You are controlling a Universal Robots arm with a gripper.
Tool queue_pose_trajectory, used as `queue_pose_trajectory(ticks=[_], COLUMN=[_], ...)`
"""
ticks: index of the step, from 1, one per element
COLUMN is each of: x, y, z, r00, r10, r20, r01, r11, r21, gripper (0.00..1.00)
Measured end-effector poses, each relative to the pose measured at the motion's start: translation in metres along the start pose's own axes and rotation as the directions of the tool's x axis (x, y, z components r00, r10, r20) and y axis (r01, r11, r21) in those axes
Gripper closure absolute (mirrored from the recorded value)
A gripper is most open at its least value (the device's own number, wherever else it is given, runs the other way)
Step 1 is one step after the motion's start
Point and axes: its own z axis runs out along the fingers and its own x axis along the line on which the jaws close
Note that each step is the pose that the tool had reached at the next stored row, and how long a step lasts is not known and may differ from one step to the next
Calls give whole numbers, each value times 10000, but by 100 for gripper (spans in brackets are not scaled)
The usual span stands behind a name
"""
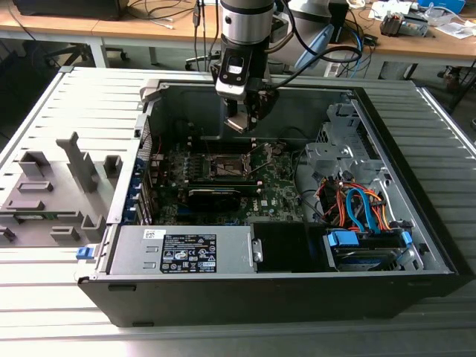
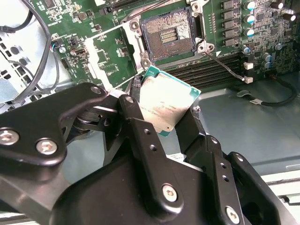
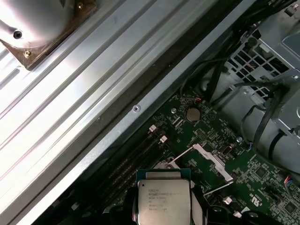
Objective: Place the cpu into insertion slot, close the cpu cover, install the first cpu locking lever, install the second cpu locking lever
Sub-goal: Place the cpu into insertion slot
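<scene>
- Open computer case (image 1: 416, 245) lies on a slatted table (image 1: 44, 327)
- Green motherboard (image 1: 279, 190) sits inside the case
- Gripper (image 2: 164, 107) hangs above the board, clenched on the chip's edges
- Socket (image 2: 168, 35) is bare, pins exposed
- cpu cover (image 3: 213, 161) stands swung open beside it
- cpu (image 2: 166, 101) is held tilted, clear of the socket

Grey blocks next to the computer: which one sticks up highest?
The thin grey post in the middle of the group, at the exterior view's left. It rises well above the squat blocks on either side of it.
</scene>
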Motion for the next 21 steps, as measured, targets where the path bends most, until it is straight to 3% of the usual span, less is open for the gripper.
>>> queue_pose_trajectory(ticks=[21], x=[0], y=[0], z=[0], r00=[9995], r10=[314], r20=[28], r01=[-314], r11=[9995], r21=[-6], gripper=[46])
